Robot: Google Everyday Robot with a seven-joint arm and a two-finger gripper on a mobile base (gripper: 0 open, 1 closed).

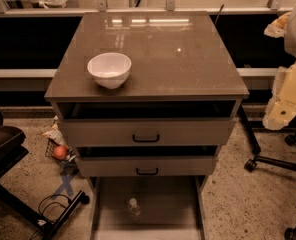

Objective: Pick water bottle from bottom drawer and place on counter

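**Q:** Where's the water bottle right now? I can barely find it.

**A:** It's down low, in the bottom drawer. That drawer is open and the bottle stands upright on its bare floor with the white cap up, a bit left of the middle. It's clear of both side walls and nothing else is in there with it.

**Q:** And what's on the table?

**A:** Only a white bowl, sitting right way up near the front left corner. The rest of the glossy top just shows light reflections. Below it, the two upper drawers with black handles each stick out a little.

**Q:** What about the gripper?

**A:** It's way over at the right edge of the view, beside the cabinet and about level with the bowl. The cream arm comes down to it from above. It's well apart from the bottle and not touching the cabinet. The jaws are wide open, and they don't hold anything.

**Q:** Anything on the floor?

**A:** Yeah, a small orange ball sits left of the cabinet, and a chair base is on the right.
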